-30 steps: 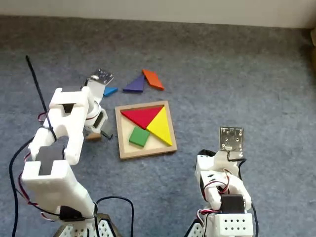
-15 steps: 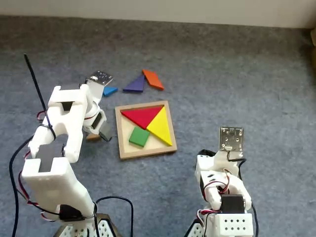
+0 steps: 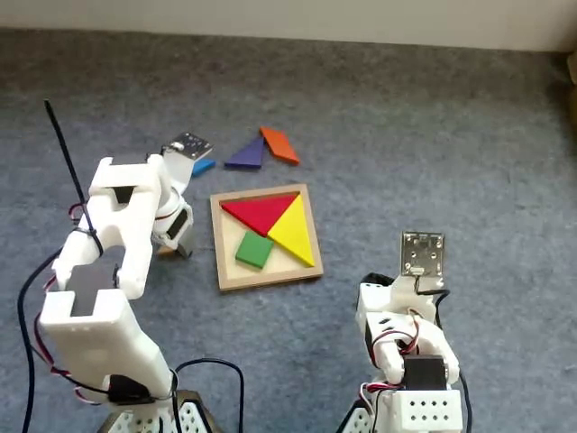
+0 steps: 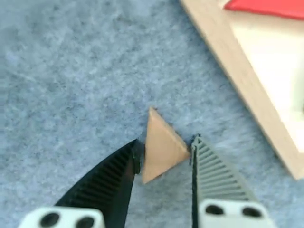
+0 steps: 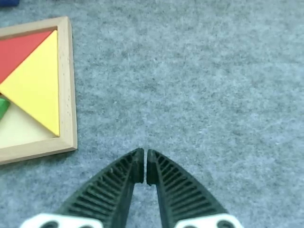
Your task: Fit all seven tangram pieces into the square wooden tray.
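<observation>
A small tan triangle (image 4: 161,147) lies on the carpet just left of the square wooden tray (image 3: 219,236). My left gripper (image 4: 166,147) is closing on it, one finger against each side. In the tray lie a red triangle (image 3: 257,212), a yellow triangle (image 3: 293,230) and a green square (image 3: 254,250). Beyond the tray on the carpet rest a blue piece (image 3: 203,166), a purple triangle (image 3: 246,155) and an orange parallelogram (image 3: 279,144). My right gripper (image 5: 144,166) is shut with nothing in it, low over the carpet to the right of the tray's corner (image 5: 66,85).
Grey carpet (image 3: 433,135) stretches open to the right and far side of the tray. The left arm (image 3: 122,225) leans over the area left of the tray. The right arm (image 3: 406,343) stands near the front edge.
The left gripper's fingers have drawn in around the tan triangle and its wrist has shifted slightly. The right arm has not moved.
</observation>
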{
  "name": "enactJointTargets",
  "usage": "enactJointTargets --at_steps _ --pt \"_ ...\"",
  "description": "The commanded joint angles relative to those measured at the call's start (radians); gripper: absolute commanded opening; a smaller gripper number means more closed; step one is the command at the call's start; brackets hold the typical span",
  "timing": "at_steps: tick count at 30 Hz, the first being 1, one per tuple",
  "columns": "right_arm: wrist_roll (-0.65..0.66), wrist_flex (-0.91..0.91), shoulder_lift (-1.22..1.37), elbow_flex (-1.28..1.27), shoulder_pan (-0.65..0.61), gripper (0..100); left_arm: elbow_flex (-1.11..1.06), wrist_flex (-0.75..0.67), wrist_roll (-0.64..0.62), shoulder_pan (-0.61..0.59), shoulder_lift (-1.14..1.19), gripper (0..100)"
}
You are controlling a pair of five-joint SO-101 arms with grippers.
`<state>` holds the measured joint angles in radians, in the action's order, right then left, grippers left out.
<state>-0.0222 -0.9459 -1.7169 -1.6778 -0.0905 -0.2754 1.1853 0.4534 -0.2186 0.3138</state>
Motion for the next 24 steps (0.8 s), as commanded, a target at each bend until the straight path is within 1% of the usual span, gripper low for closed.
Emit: enactJointTargets --at_steps 1,6,9,14,17,21,24 --pt "-0.005 -0.001 -0.012 -0.114 0.013 3.3 0.015 0.005 -0.002 0.035 -0.013 14" --pt "-0.005 -0.001 -0.012 -0.114 0.013 3.3 0.024 0.009 -0.094 0.079 -0.016 11" --pt "-0.005 -0.001 -0.012 -0.114 0.013 3.3 0.021 0.051 -0.166 0.11 -0.058 10" --pt "-0.005 -0.001 -0.012 -0.114 0.013 3.3 0.018 0.126 -0.371 0.171 -0.217 9" --pt "-0.005 -0.001 -0.012 -0.114 0.013 3.3 0.016 0.161 -0.503 0.232 -0.288 9" --pt "-0.005 -0.001 -0.012 -0.114 0.013 3.3 0.018 0.158 -0.664 0.325 -0.294 9" --pt "-0.005 -0.001 -0.012 -0.114 0.013 3.3 0.025 0.155 -0.752 0.372 -0.255 9"
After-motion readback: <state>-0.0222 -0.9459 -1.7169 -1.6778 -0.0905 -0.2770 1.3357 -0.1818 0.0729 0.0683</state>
